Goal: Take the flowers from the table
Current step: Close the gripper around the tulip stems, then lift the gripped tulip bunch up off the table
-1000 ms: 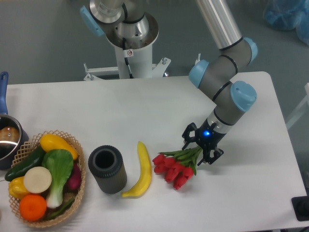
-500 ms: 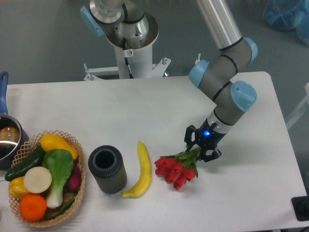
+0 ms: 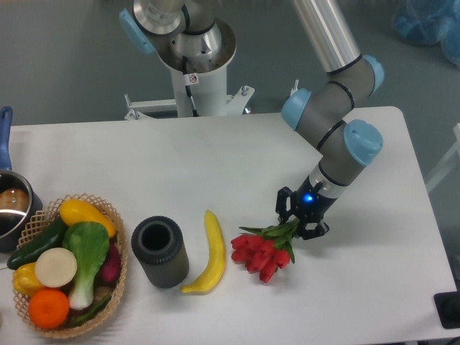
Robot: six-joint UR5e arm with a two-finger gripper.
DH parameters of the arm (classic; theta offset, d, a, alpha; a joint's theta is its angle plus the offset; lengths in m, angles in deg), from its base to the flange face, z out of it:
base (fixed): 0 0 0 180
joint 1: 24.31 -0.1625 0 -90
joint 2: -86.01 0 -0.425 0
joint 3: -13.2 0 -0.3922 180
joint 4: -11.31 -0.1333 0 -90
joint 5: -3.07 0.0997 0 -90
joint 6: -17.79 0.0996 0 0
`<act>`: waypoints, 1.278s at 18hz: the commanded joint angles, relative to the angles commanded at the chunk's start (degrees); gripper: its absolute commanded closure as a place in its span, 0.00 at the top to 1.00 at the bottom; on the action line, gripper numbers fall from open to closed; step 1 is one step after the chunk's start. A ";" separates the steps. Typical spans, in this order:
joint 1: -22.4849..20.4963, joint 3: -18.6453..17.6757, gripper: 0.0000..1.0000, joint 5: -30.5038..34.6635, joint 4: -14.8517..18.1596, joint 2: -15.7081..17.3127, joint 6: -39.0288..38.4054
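Note:
The flowers (image 3: 260,251) are a bunch of red tulips with green leaves, lying on the white table (image 3: 215,165) right of centre near the front. Their heads point left toward the banana. My gripper (image 3: 300,221) is at the stem end of the bunch, with its fingers closed around the green stems and leaves. The stems themselves are mostly hidden by the gripper. The tulip heads look to be resting on or just above the tabletop.
A yellow banana (image 3: 208,254) lies just left of the flowers. A dark cylindrical cup (image 3: 159,251) stands left of it. A wicker basket (image 3: 68,266) of vegetables and fruit sits at the front left. A pot (image 3: 10,208) is at the left edge.
The gripper's fingers have closed in on the stems; they were spread wider one second ago. The flowers shifted slightly. Little differs over the last half second.

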 joint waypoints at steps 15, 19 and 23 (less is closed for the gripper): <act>-2.28 0.35 0.41 -19.06 0.35 8.96 -0.70; -2.29 0.44 0.41 -23.89 0.26 10.55 -3.78; -3.95 0.26 0.41 -31.01 0.26 10.81 -4.13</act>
